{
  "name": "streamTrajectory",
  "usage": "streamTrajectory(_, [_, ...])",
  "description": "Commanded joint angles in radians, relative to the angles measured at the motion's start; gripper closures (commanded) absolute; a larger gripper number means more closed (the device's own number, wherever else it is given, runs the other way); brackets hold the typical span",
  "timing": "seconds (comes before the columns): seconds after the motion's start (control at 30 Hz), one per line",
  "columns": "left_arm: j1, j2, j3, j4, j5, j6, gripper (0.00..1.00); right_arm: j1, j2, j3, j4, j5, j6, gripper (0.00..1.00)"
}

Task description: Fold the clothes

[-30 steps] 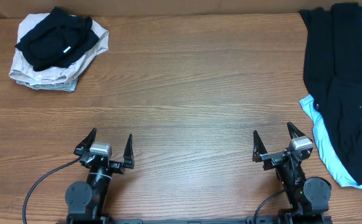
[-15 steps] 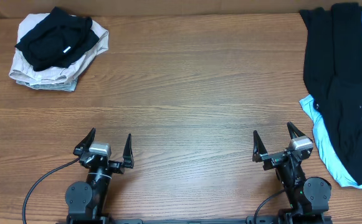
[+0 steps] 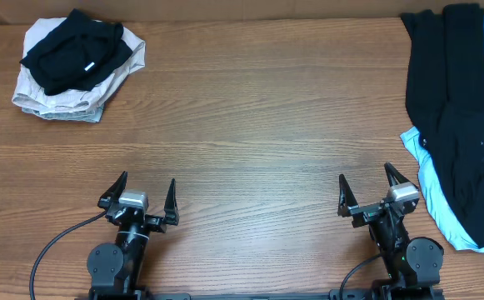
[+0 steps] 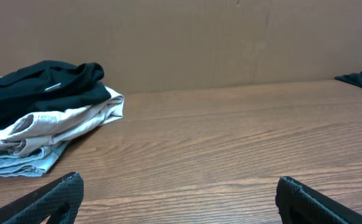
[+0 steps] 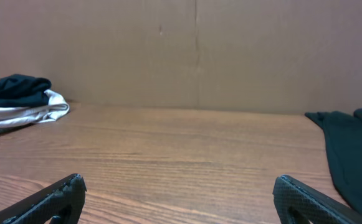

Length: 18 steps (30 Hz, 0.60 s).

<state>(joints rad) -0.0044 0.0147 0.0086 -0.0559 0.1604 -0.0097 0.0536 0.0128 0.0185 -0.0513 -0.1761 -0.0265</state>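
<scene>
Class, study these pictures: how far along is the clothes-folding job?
Done: a folded stack sits at the far left. In hand: nothing; the left pincer and right pincer stand open and empty. Left: a black garment lying over a light-blue garment, both unfolded, at the far right.

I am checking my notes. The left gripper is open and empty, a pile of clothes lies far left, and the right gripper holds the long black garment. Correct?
Not quite. The overhead view shows the right gripper open and empty, apart from the long black garment. The left gripper and the pile of clothes are as you say.
</scene>
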Motion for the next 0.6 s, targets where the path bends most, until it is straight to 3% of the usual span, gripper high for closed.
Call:
streamTrajectory(0.0, [0.006, -0.010, -0.003, 0.008, -0.010, -0.014, 0.00, -0.003, -0.009, -0.010, 0.019, 0.002, 0.003, 0.00])
streamTrajectory(0.57, [0.006, -0.010, 0.033, 0.043, -0.002, -0.028, 0.00, -0.003, -0.009, 0.013, 0.097, -0.002, 0.004, 0.00])
